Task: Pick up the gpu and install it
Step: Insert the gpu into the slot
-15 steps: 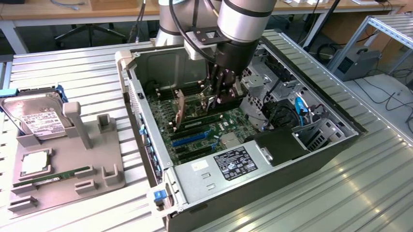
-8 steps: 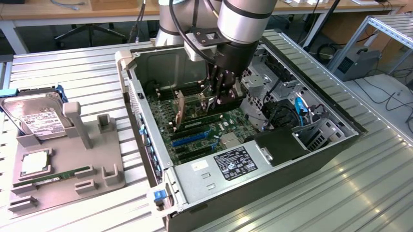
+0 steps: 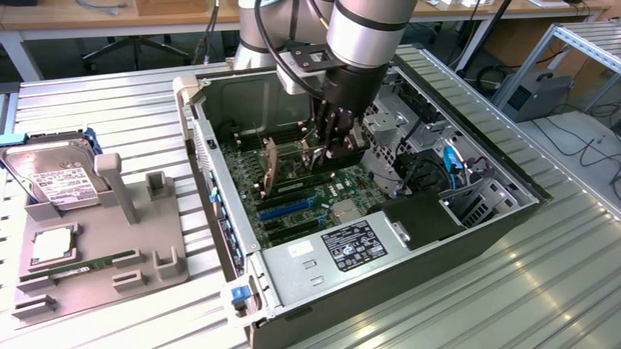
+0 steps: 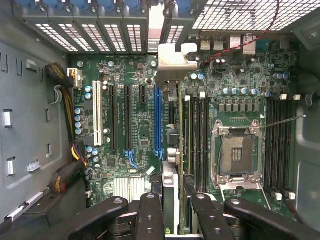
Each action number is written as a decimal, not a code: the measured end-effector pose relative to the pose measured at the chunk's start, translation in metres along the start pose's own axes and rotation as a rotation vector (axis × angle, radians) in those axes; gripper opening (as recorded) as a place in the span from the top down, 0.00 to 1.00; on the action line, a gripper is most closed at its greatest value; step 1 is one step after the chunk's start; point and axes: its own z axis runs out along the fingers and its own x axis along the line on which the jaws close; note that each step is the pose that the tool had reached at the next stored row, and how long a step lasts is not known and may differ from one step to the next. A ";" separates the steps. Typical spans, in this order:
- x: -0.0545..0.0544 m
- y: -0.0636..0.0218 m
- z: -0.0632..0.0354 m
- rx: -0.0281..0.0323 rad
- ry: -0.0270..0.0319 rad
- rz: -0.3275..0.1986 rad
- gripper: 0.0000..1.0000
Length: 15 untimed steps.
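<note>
Below me an open computer case (image 3: 485, 218), its motherboard (image 4: 140, 135) bare; hard drive (image 3: 49, 174) and RAM stick (image 3: 92, 265) rest on a grey holder (image 3: 126, 218).

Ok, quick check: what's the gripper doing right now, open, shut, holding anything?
Gripper: shut on the gpu, holding it edge-on above the motherboard inside the open PC case.

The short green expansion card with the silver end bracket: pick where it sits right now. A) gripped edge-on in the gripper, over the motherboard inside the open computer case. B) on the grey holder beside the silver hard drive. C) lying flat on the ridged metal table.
A: the wrist view shows the short green expansion card with the silver end bracket edge-on between the black gripper fingers, above the green motherboard.
</note>
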 end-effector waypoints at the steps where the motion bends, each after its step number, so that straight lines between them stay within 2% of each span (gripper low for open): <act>1: 0.000 0.0000 0.0002 0.0001 0.0000 0.000 0.73; 15: 0.001 0.0001 0.0033 0.0001 0.0000 0.000 0.73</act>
